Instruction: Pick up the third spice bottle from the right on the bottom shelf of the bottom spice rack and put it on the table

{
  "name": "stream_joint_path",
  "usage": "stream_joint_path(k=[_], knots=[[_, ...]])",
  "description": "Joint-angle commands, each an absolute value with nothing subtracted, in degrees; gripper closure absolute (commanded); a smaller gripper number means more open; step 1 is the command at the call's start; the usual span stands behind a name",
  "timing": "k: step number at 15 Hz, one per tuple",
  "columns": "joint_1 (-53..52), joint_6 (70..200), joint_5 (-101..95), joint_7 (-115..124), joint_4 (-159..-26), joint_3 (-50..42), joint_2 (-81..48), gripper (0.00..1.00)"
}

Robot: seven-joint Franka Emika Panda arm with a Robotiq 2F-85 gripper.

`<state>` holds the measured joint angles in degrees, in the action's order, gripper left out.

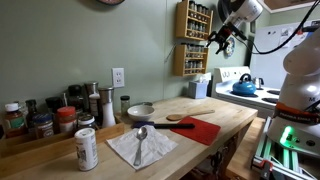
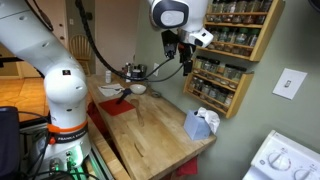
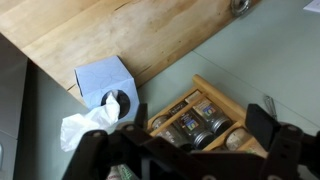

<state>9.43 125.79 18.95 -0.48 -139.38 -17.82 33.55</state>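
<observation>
Approach step: the claw hangs open, empty, near the bottom spice rack, whose lowest shelf holds the spice bottles. Next: align on the 3rd from the right, then close.

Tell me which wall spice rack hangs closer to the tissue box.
The lower spice rack, just above the tissue box; the upper spice rack hangs over it, higher up the wall.

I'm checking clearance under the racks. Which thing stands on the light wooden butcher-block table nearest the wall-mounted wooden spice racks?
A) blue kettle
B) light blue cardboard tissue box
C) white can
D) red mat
B: in an exterior view the light blue tissue box stands at the end of the butcher-block table, below the wooden spice racks.
</observation>
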Motion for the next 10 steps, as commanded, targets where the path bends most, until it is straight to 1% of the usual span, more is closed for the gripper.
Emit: stream_joint_path(k=[1,6,10], knots=[[9.4,125.6,20.8,-1.4,-139.2,-17.9,32.5,0.00],[9.5,134.1,24.4,-0.3,-141.1,-18.5,27.6,0.00],[7.0,141.9,33.7,-3.2,-142.5,-20.7,23.7,0.00]])
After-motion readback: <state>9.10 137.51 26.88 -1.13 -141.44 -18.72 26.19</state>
